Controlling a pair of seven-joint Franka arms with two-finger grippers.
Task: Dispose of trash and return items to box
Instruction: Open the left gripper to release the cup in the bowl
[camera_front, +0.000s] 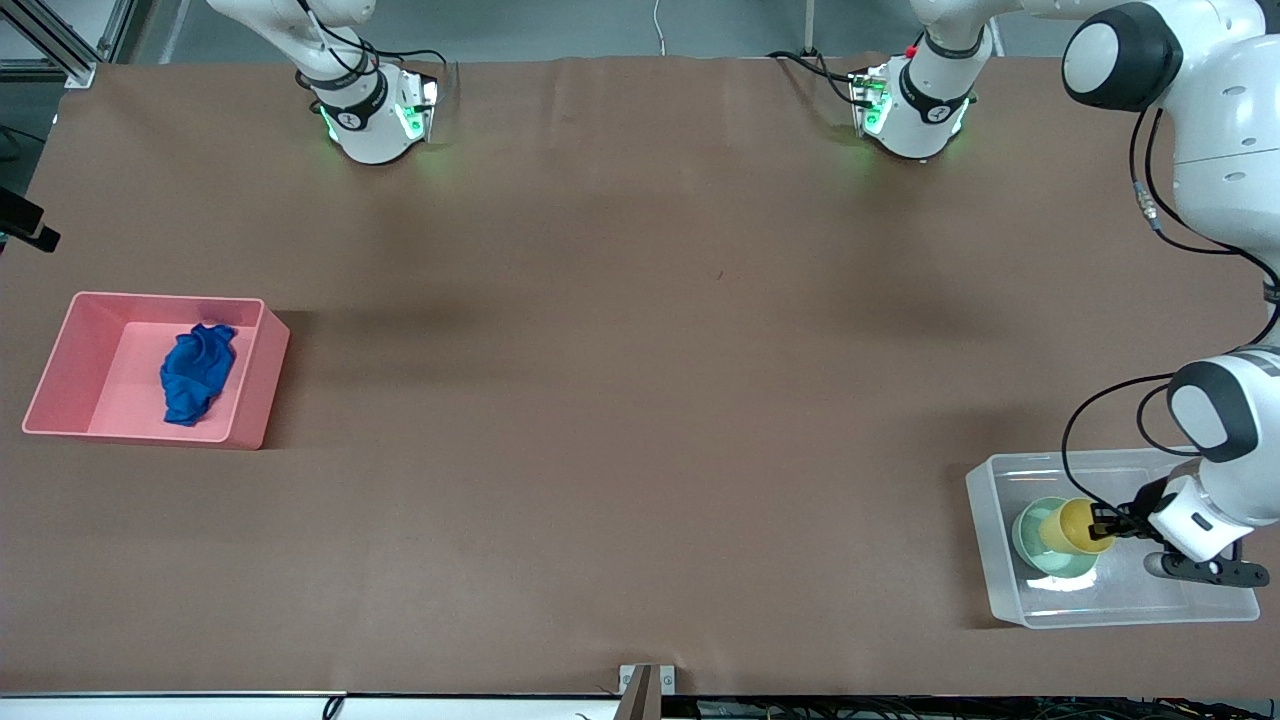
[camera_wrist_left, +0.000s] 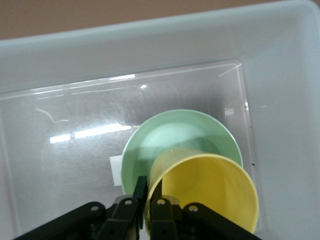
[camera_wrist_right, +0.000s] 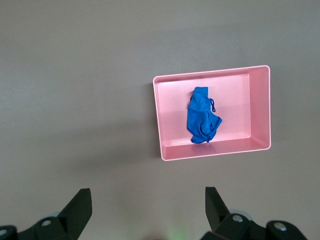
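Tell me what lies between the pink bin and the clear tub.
Nothing: in the front view, only bare brown table lies between the pink bin and the clear tub.

A wide table (camera_front: 640, 330) covered in a matte brown sheet fills nearly the whole front view, lit evenly with soft shadows. Past its upper edge lies grey floor, with a silver aluminium frame (camera_front: 60, 45) at one corner. A small metal bracket (camera_front: 646, 685) sits at the nearest edge.
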